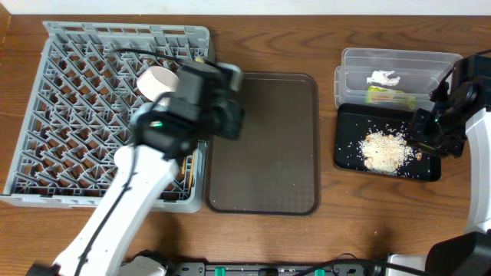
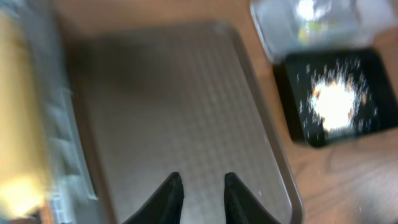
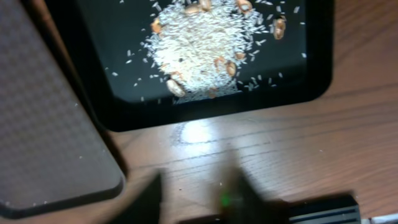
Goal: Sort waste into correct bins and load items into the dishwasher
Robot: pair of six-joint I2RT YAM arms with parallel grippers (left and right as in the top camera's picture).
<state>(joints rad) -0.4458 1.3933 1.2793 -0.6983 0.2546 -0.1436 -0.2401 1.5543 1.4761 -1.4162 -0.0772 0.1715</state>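
The grey dish rack fills the left side, with the small white cup standing in it. My left gripper is open and empty over the left part of the brown serving tray. A blurred yellow shape lies in the rack beside it. The clear tub holds the white scrap and the green-and-orange wrapper. The black tray holds beige crumbs, also in the right wrist view. My right gripper is open and empty over bare table beside the black tray. The bowls are hidden.
The brown serving tray lies between the rack and the black tray. My left arm crosses the rack's right front corner. The black tray and the serving tray's corner lie close to my right fingers.
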